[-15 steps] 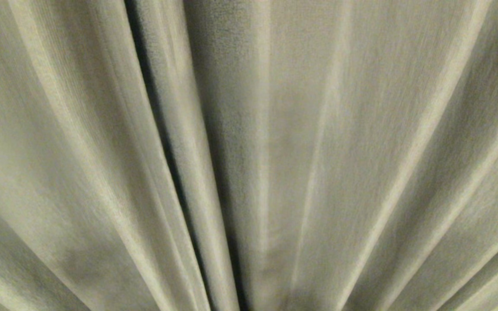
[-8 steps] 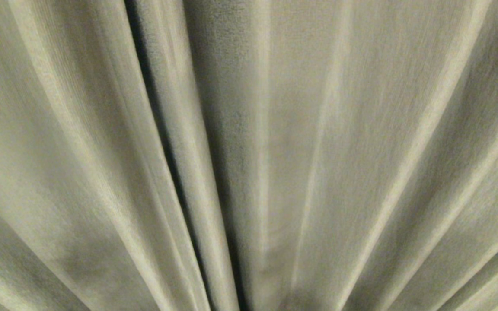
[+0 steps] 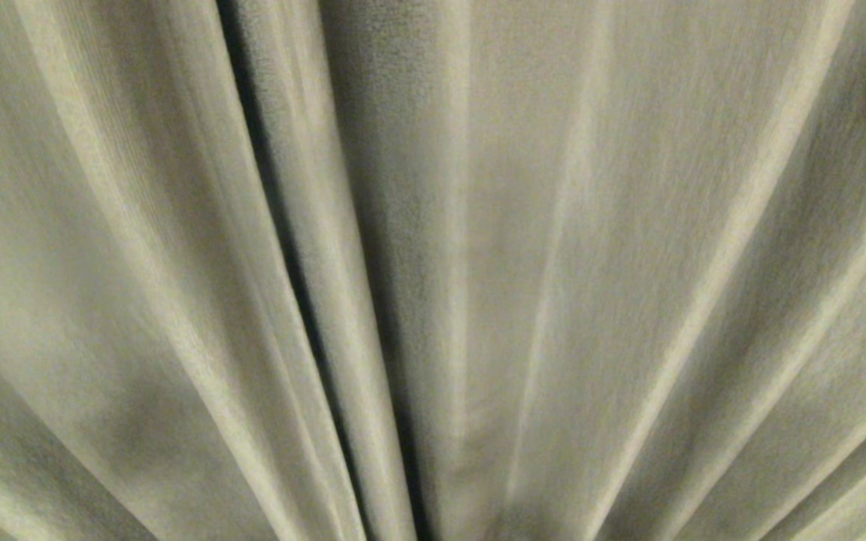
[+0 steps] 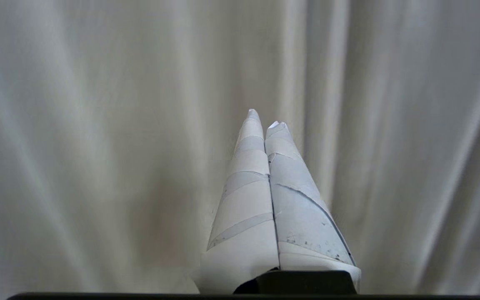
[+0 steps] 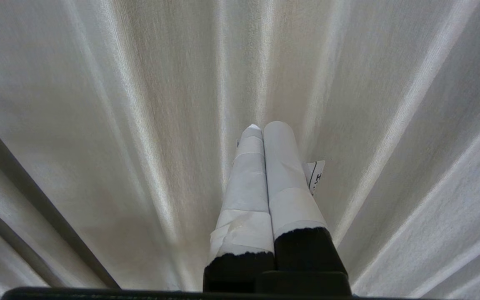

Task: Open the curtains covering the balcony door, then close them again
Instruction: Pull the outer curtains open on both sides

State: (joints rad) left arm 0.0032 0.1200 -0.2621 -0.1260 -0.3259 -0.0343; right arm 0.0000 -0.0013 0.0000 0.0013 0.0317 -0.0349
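The curtains (image 3: 591, 263) fill the whole head view as pleated cream-beige fabric, hanging drawn together. A dark slit (image 3: 275, 225) runs down between two folds left of the middle. The balcony door is hidden behind the fabric. My left gripper (image 4: 265, 118) is shut with nothing in it, its white-taped fingers pressed together and pointing at the curtain folds (image 4: 98, 125) a little in front of them. My right gripper (image 5: 265, 127) is also shut and empty, its tips close to the fabric (image 5: 119, 125). Neither gripper shows in the head view.
A dark narrow fold or gap (image 5: 36, 200) slants across the fabric beside the right gripper. A small paper label (image 5: 316, 175) sticks out from one right finger. Nothing but curtain shows around both grippers.
The head view is almost the same throughout. A small pale speck at its lower left corner one second ago no longer shows.
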